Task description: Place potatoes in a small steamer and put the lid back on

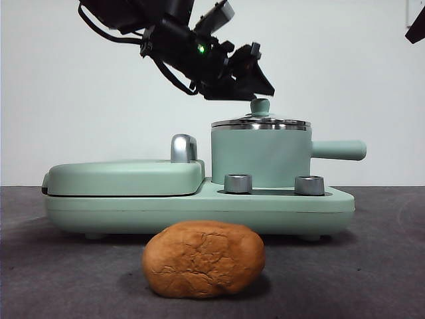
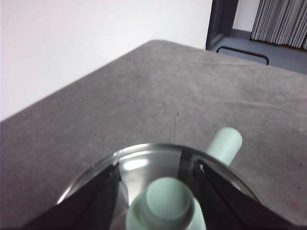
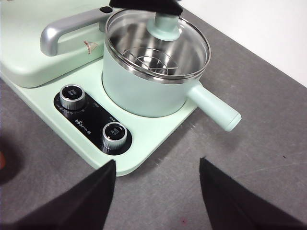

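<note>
The bread roll (image 1: 204, 259), an orange-brown cracked lump, lies on the table in front of the appliance. The small mint-green steamer (image 1: 260, 156) stands on the base with its handle (image 1: 340, 150) pointing right. The glass lid (image 1: 260, 123) rests on the steamer's rim. My left gripper (image 1: 256, 88) hovers just above the lid's knob (image 1: 259, 105). In the left wrist view this gripper (image 2: 156, 168) is open, with one jaw on each side of the knob (image 2: 169, 201). My right gripper (image 3: 158, 191) is open and empty, above the table in front of the steamer (image 3: 144, 91).
The steamer sits on a mint-green appliance base (image 1: 166, 209) with two steel dials (image 1: 238, 183) at its front. A flat griddle cover (image 1: 126, 176) with a chrome handle (image 1: 184, 147) fills the base's left half. The table edge runs behind the steamer.
</note>
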